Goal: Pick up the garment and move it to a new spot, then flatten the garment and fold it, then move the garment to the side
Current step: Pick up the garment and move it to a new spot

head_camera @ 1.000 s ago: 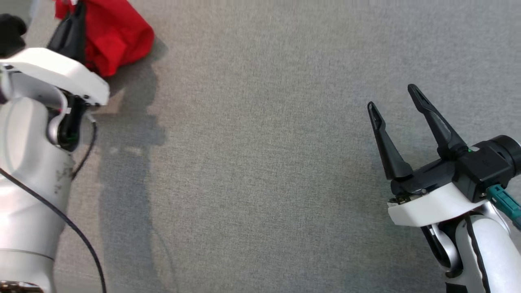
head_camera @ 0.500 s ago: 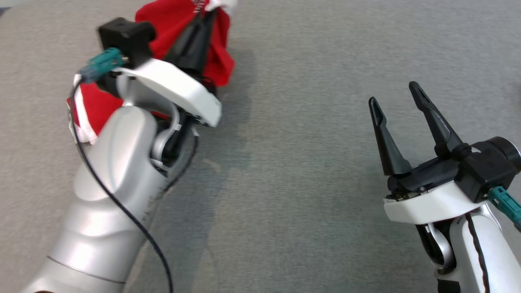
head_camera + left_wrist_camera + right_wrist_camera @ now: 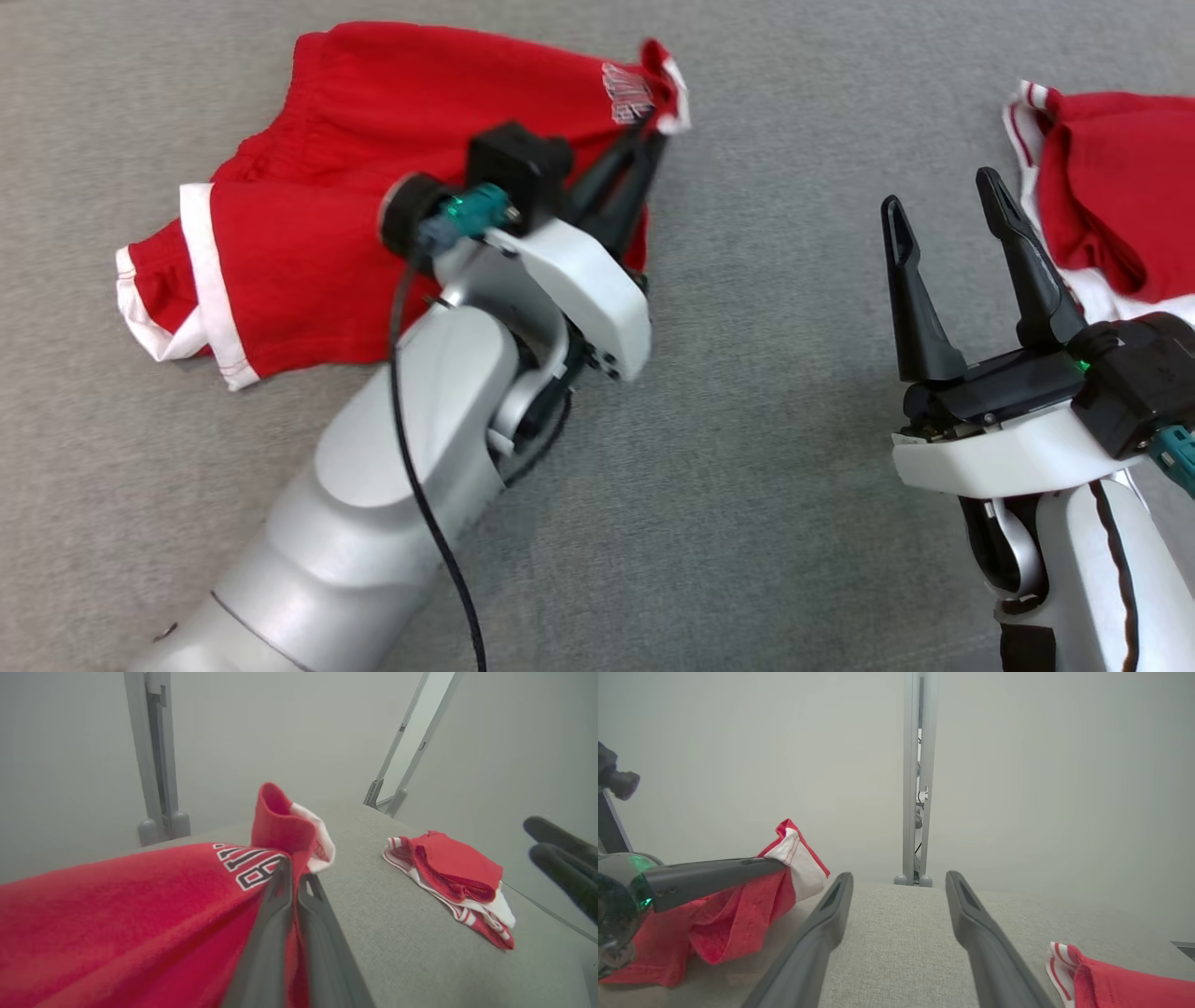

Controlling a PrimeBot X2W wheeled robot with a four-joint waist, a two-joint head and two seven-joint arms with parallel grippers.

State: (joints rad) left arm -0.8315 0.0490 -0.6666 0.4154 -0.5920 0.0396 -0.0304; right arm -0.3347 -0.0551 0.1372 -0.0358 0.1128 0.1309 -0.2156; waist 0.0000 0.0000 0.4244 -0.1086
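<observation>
On the grey surface (image 3: 747,467), the red garment (image 3: 373,140) is laid far left with its corner clamped in the left pincer (image 3: 646,135), the right pincer (image 3: 940,191) is held spread wide and empty beside another red pile (image 3: 1111,187), and pale walls (image 3: 738,765) are seen beyond.

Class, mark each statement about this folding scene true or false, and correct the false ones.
1. The left claw is shut on a corner of the red shorts. True.
2. The right claw grips the bunched garment. False: it is open, holding nothing.
3. The bunched garment is red with white trim. True.
4. The red shorts hang wholly in the air. False: they mostly lie on the grey surface, with one corner lifted.
</observation>
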